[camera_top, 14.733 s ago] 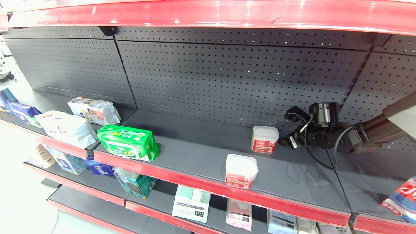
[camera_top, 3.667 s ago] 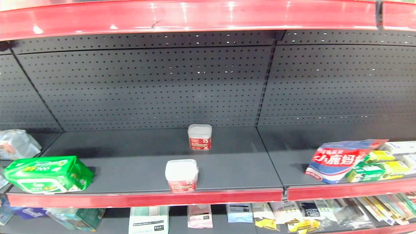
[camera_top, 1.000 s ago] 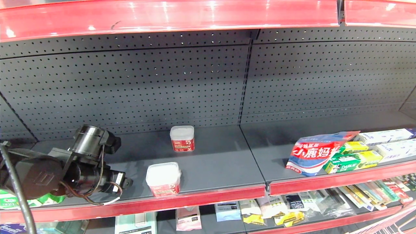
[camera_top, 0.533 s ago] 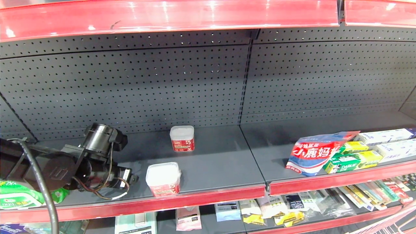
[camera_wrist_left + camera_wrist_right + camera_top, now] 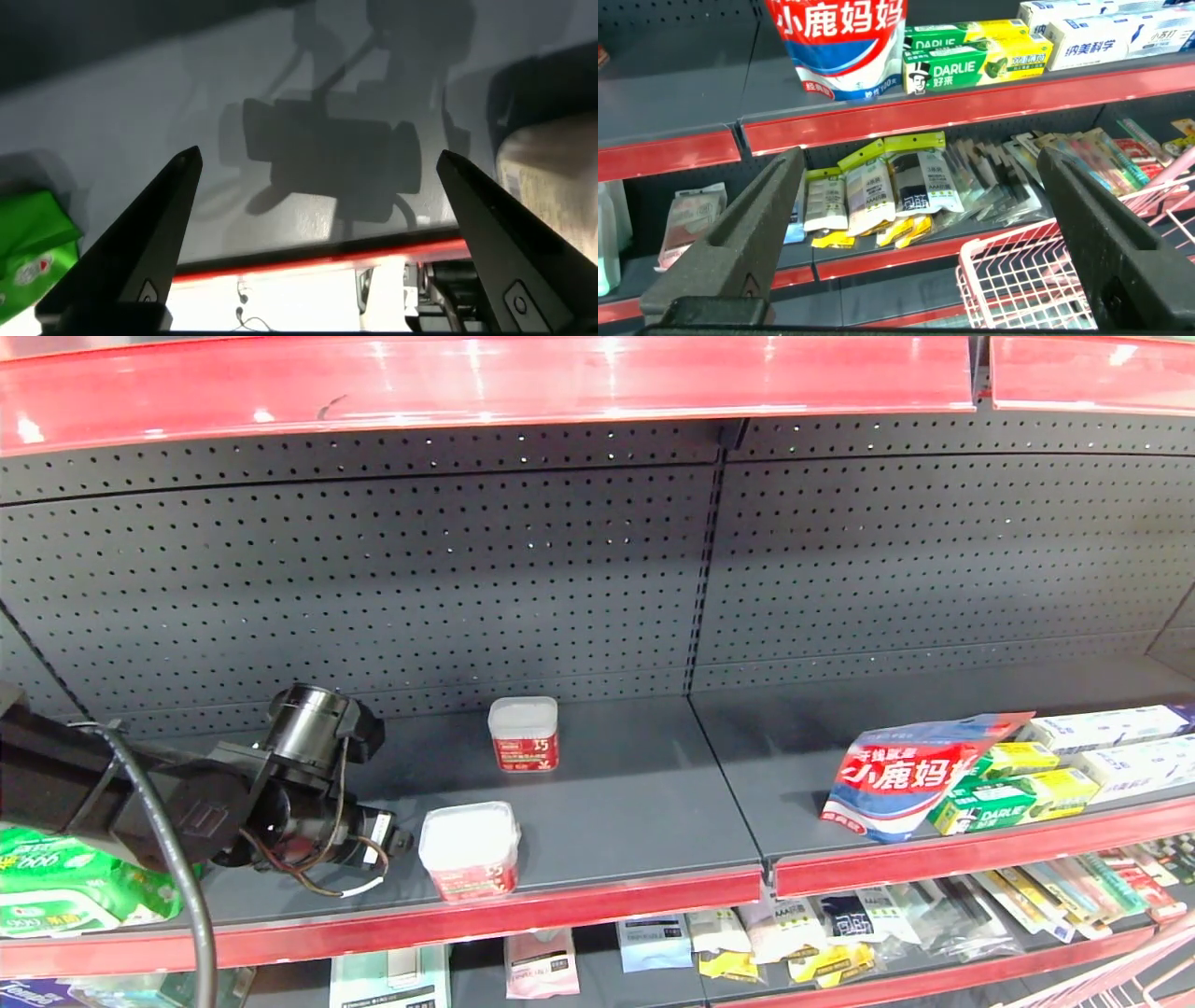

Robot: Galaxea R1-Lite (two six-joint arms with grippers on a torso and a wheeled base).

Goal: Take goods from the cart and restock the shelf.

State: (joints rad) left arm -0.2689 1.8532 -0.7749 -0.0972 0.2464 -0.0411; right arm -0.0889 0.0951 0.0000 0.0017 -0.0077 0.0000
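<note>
Left hand [image 5: 320, 159] (wide, empty) hangs between green wipes pack [image 5: 56, 896] and front tub [image 5: 470, 849].

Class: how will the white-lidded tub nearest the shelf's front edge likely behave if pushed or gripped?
The tub looks squat and flat-bottomed, so it would probably slide, not roll. Its plastic walls look stiff enough for the left claw. It stands near the shelf's front edge; a forward push might drop it.

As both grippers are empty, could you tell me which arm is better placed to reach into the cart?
Probably the right: the right gripper, open, sits near the cart, while the left gripper is up on the shelf beside a tub.
</note>
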